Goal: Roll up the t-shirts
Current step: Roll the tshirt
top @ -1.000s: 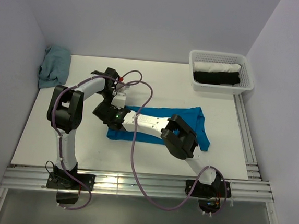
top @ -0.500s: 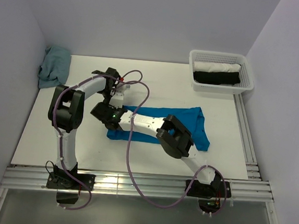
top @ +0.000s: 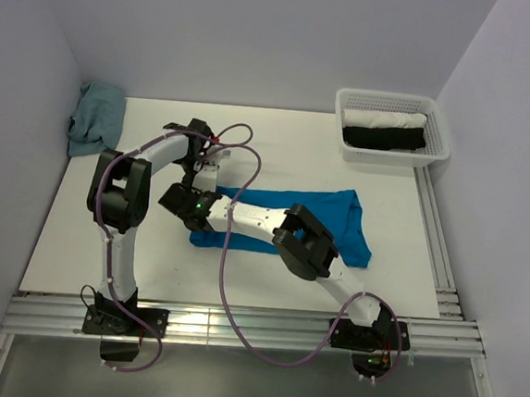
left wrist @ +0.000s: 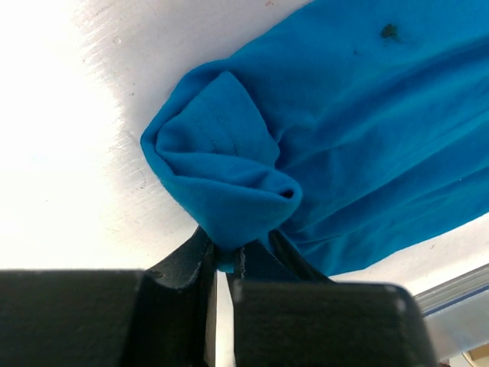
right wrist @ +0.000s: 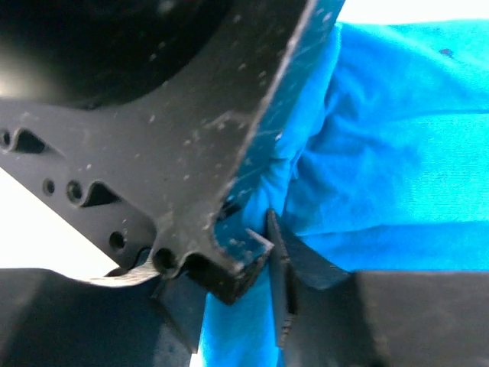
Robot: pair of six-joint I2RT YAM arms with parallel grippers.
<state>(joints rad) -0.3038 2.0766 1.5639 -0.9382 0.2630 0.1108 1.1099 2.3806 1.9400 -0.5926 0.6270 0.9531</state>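
Observation:
The blue t-shirt lies folded into a long band across the middle of the table. Its left end is bunched into a small roll. My left gripper points down at that end and is shut on a fold of the roll. My right gripper reaches in from the right to the same end. In the right wrist view its jaws stand partly apart with blue cloth between them. One of the left gripper's fingers sits right in front and hides the right gripper's left fingertip.
A white mesh basket at the back right holds a white roll and a black roll. A grey-teal cloth heap lies at the back left corner. Metal rails run along the right and near edges.
The right arm has slid a little left along the shirt toward its rolled end, and its jaws have narrowed around the cloth. The left gripper has kept its hold.

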